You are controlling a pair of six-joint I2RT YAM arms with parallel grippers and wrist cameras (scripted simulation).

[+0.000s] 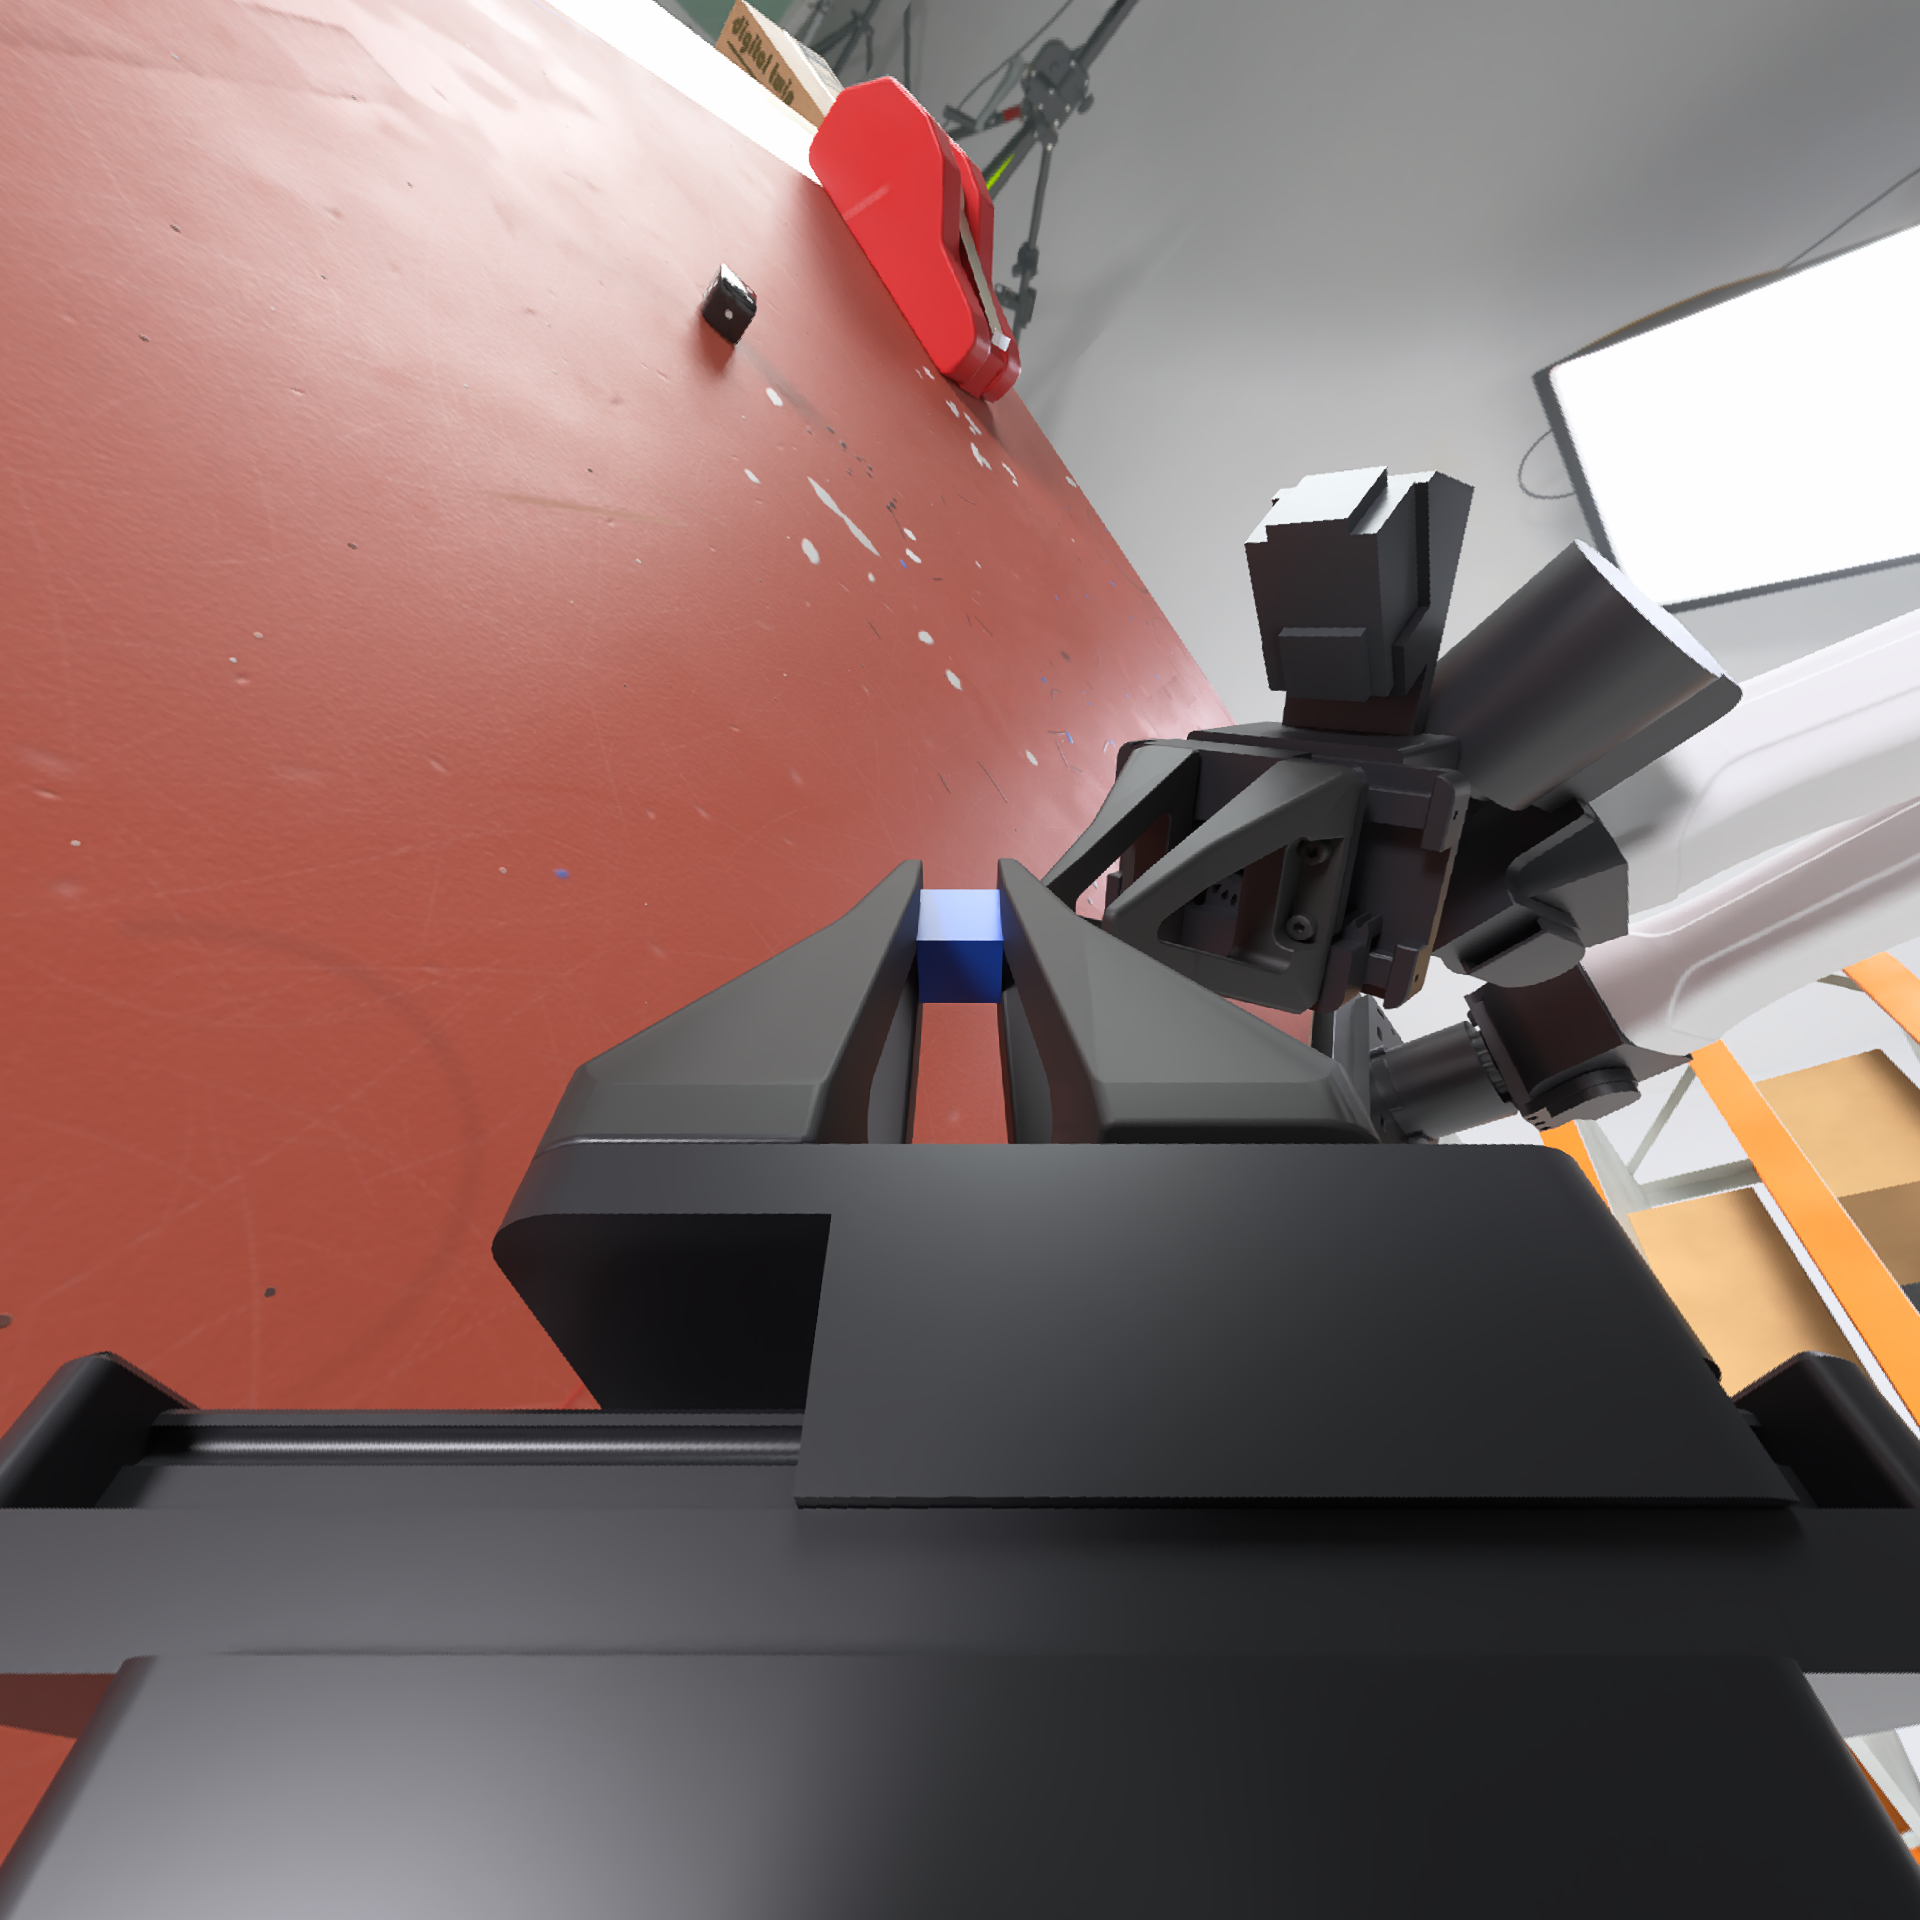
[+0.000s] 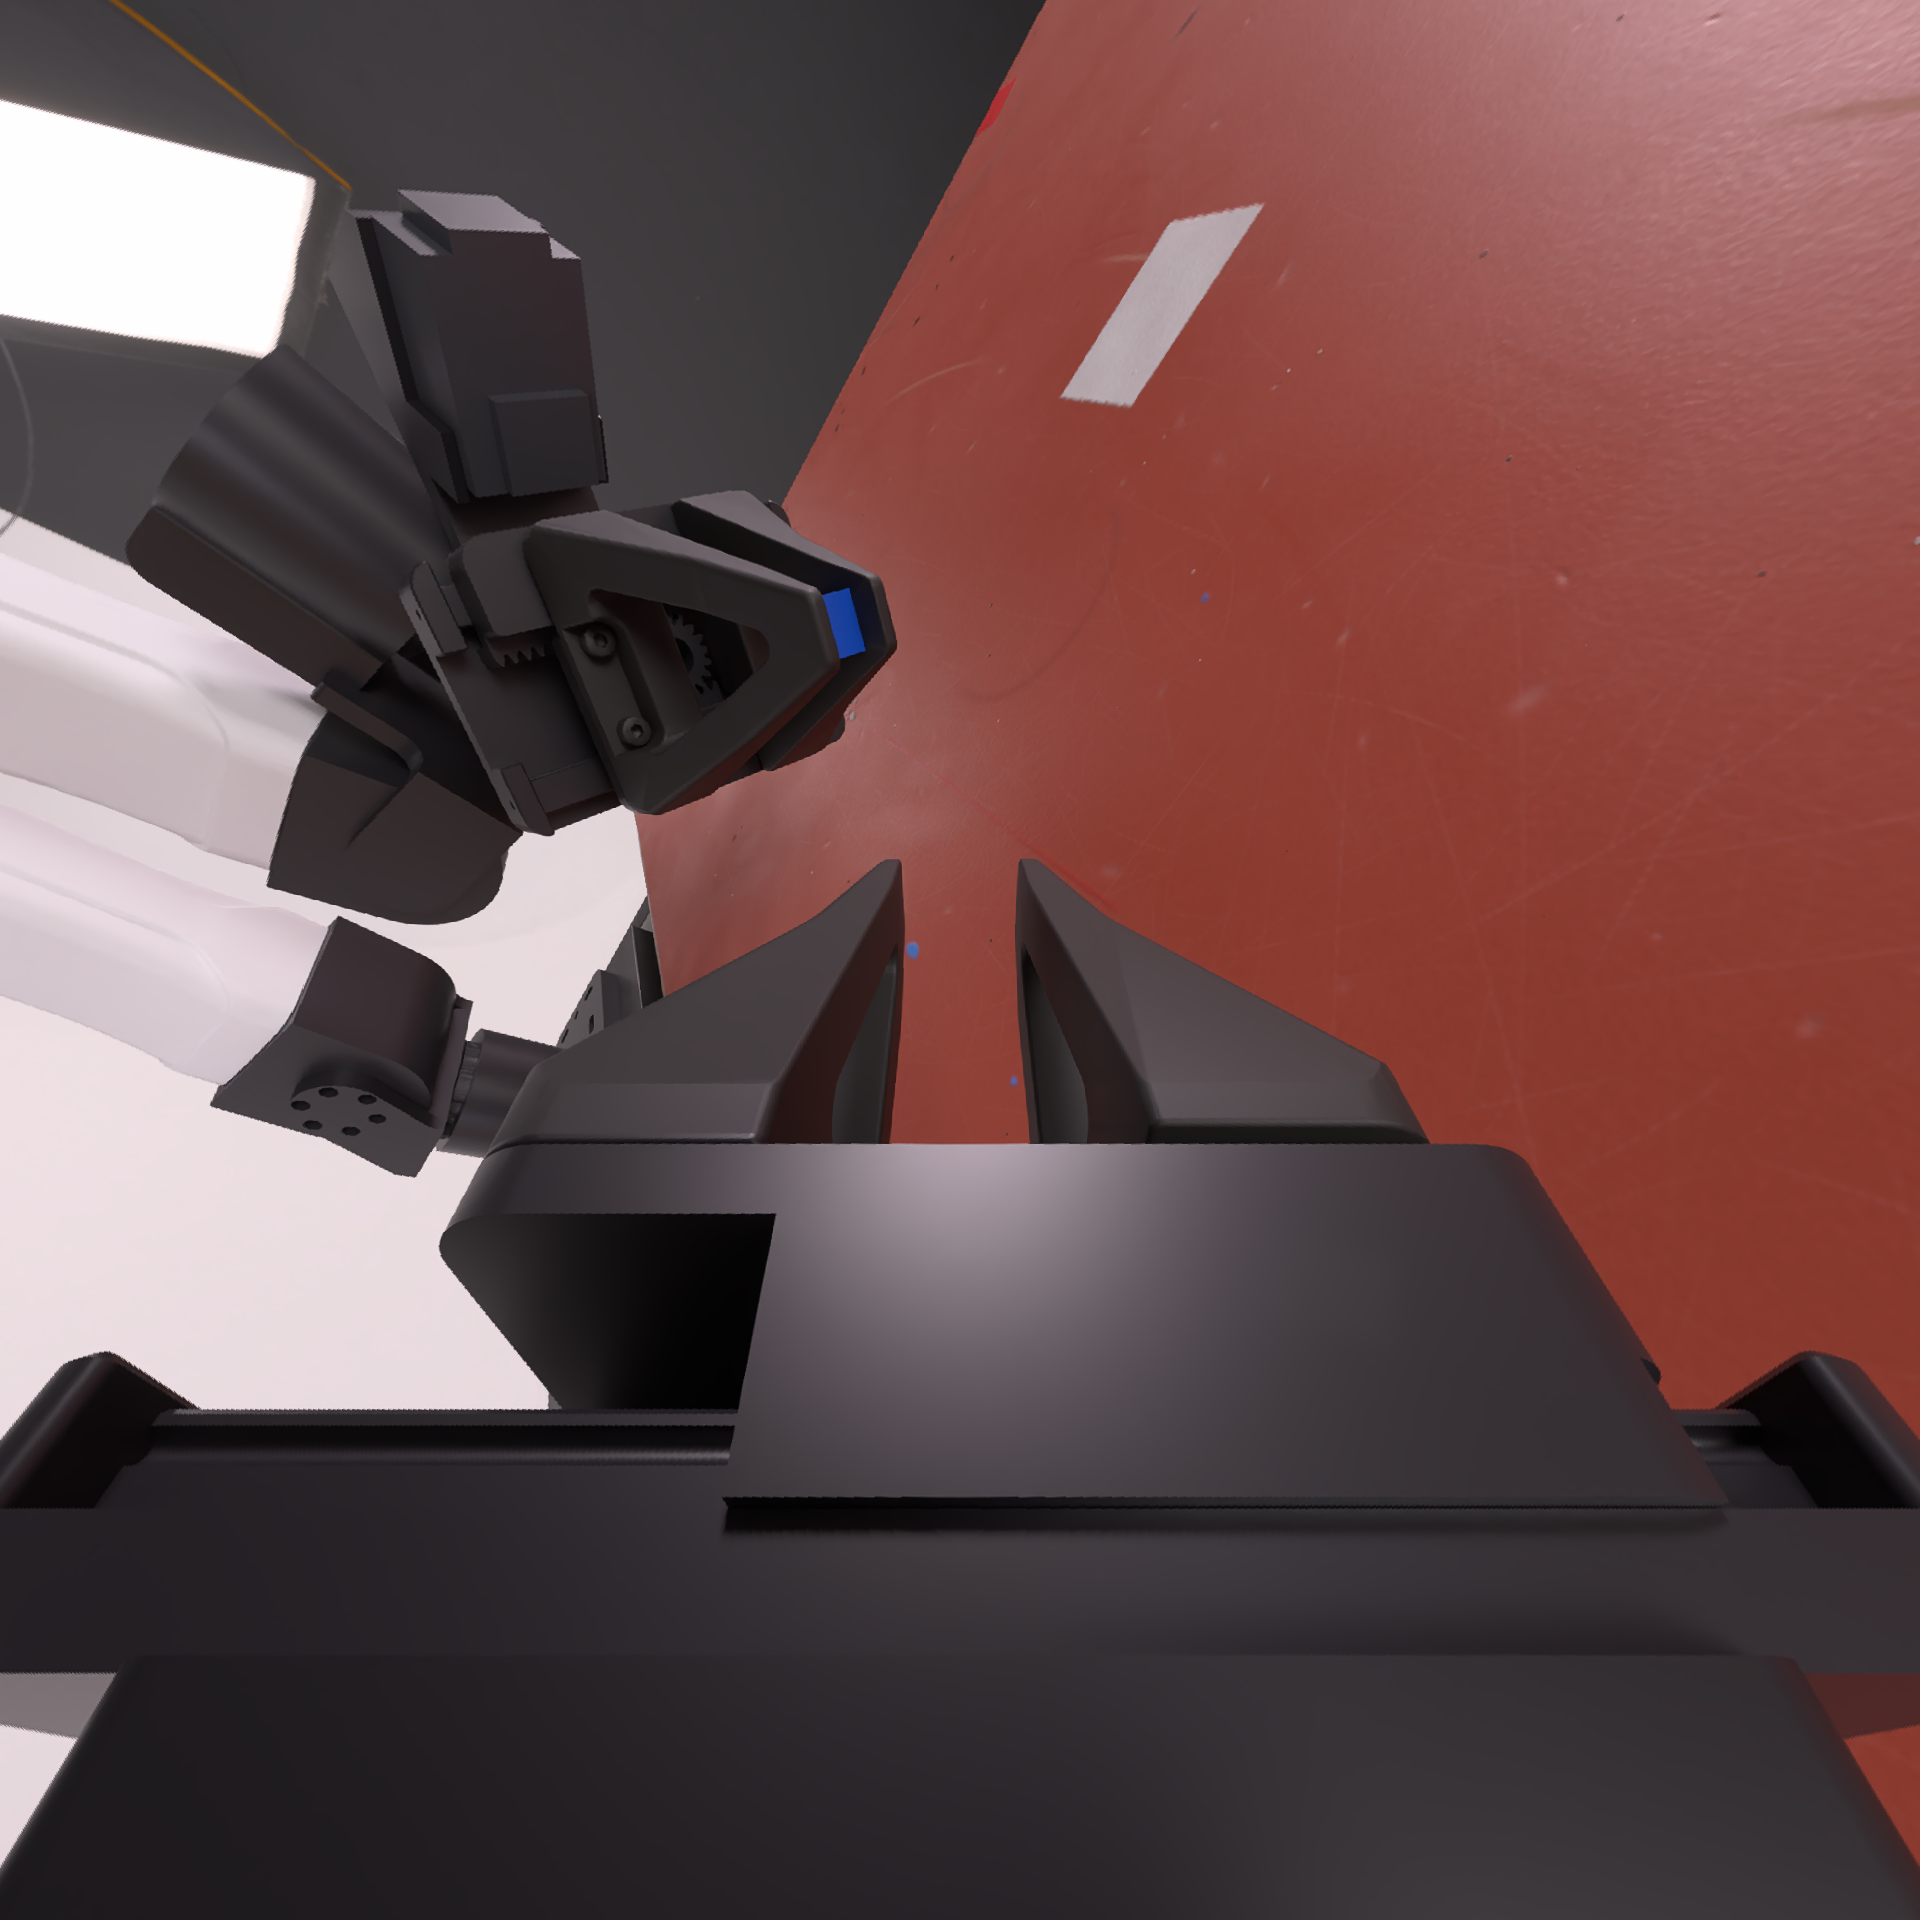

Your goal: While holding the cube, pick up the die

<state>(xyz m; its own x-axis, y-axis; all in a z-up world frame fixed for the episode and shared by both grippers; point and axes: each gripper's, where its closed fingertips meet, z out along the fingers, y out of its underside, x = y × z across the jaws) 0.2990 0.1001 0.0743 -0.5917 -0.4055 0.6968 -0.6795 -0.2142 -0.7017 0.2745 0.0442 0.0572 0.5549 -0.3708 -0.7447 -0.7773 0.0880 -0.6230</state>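
Clearly, a small blue cube [image 1: 959,954] is clamped between the fingertips of the left gripper [image 1: 960,904], its lit top face level with the tips and the red table [image 1: 364,727] seen beyond it. Only in the left wrist view is the black die [image 1: 728,302] shown: it rests on the table well ahead of the gripper, near the far edge and just short of a red flat-sided tool [image 1: 914,229] lying at that edge. A brown cardboard box [image 1: 764,62] is seen past the tool, and white paint flecks are scattered over the table between die and gripper. The right arm's gripper is seen from the side to the right of the cube, close by.

From the right wrist view, the right gripper [image 2: 958,883] is shown with a narrow gap between its fingers and nothing held; only bare table is framed between them. The left gripper [image 2: 852,634] is seen to the left with a sliver of the blue cube [image 2: 844,621] pinched at its tips. A pale grey rectangular patch [image 2: 1162,303] on the table appears in this view alone
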